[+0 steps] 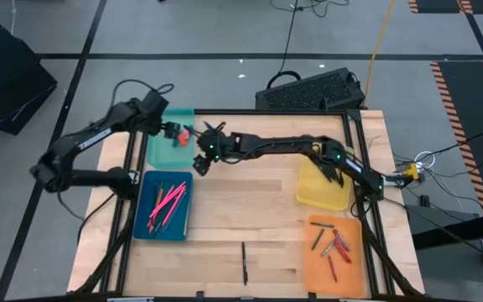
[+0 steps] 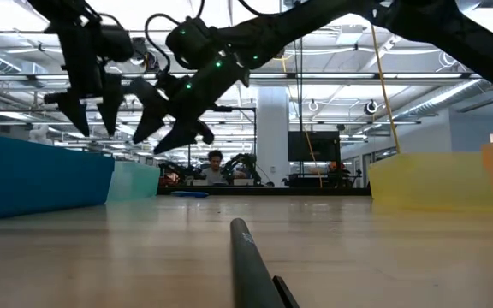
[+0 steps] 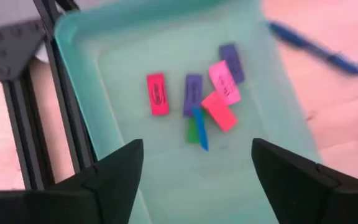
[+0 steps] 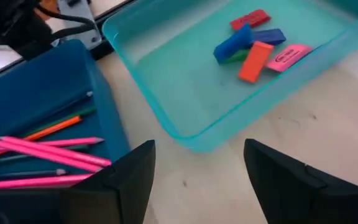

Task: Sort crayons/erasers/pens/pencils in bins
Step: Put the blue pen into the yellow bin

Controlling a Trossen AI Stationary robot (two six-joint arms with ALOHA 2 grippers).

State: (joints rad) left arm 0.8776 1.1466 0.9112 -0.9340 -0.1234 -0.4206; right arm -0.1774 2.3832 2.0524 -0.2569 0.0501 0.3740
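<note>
Several erasers (image 3: 207,93) in red, pink, purple, blue and green lie on the floor of the teal bin (image 1: 159,151). My left gripper (image 3: 194,168) hangs open above them, holding nothing. My right gripper (image 4: 197,174) is open and holds nothing, above the bare wood just right of the teal bin (image 4: 185,93) and the dark blue bin (image 4: 48,106). Pink and other pencils (image 1: 168,201) lie in the dark blue bin (image 1: 145,220). Crayons (image 1: 334,243) lie in the orange bin (image 1: 313,273). The low view shows both grippers, left (image 2: 88,111) and right (image 2: 174,124), clear of the table.
The yellow bin (image 1: 317,197) stands at the right, under the right arm. A black pen (image 1: 244,262) lies loose near the table's front edge. A blue pen (image 3: 316,46) lies on the wood beside the teal bin. A black frame post (image 3: 61,106) stands by that bin.
</note>
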